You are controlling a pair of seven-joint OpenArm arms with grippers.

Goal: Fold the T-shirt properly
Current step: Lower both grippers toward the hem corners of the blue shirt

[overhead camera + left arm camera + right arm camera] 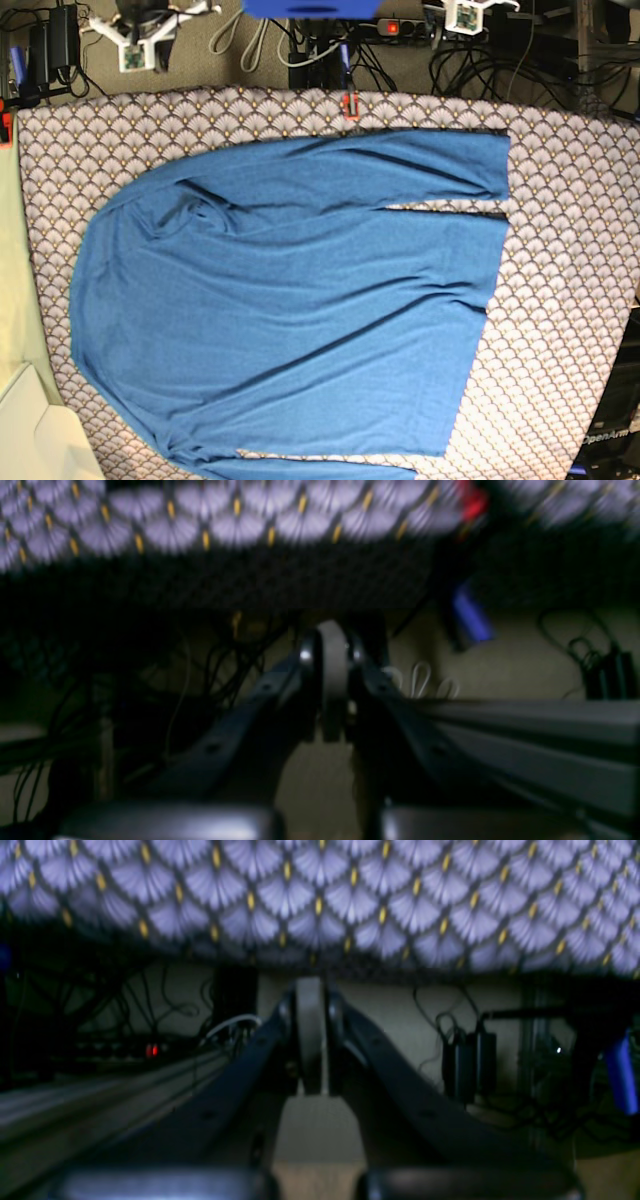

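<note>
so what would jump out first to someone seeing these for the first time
The big blue T-shirt lies spread flat across most of the scallop-patterned table cloth in the base view, long sleeves laid along its sides. In each wrist view a gripper sits shut and empty, the left gripper and right gripper both raised just past the table's edge over a tangle of cables.

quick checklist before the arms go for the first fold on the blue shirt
1. Plain medium-blue knit T-shirt spread flat on the grey-white scallop-patterned table cloth: ok.
2. Upper sleeve laid along the body: ok.
3. Lower sleeve fully on the cloth: cannot tell, cut off by the frame.
4. Left gripper shut and empty: ok.
5. Right gripper shut and empty: ok.
6. Both grippers off the shirt: ok.
</note>
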